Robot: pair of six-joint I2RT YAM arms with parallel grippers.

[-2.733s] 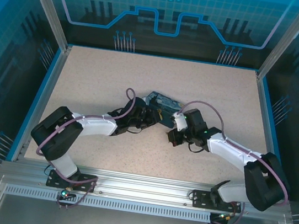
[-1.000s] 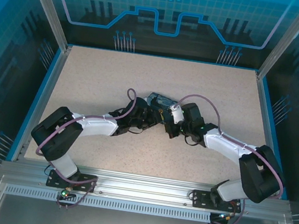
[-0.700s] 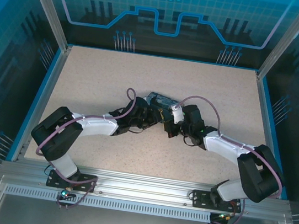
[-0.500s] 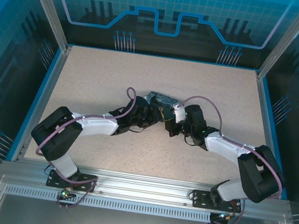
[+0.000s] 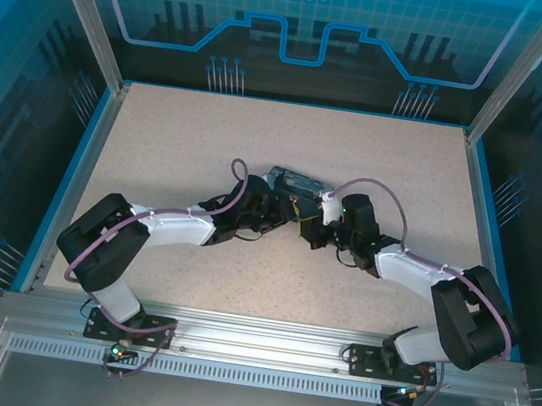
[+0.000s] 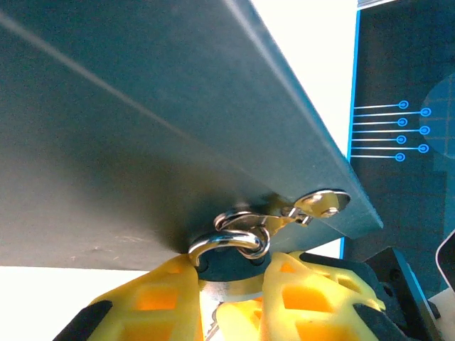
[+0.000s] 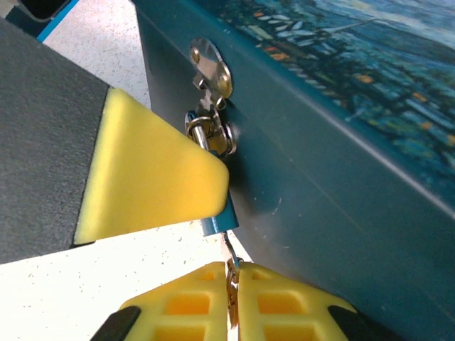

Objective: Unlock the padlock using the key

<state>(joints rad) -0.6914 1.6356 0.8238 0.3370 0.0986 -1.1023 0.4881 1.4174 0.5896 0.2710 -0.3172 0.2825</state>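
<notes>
My left gripper (image 5: 280, 207) and right gripper (image 5: 304, 220) meet mid-table, tips close together at the near side of the blue tin box (image 5: 293, 179). The tin lies flat on the speckled beige table (image 5: 179, 140), long side slightly skewed. My left arm comes in from lower left and my right arm from lower right, elbows out. Purple cables (image 5: 367, 181) loop over each wrist. Jaw state is unreadable from up here: dark and bunched. A blue rim (image 5: 83, 161) edges the table, and an aluminium rail (image 5: 262, 335) runs along at my bases.
</notes>
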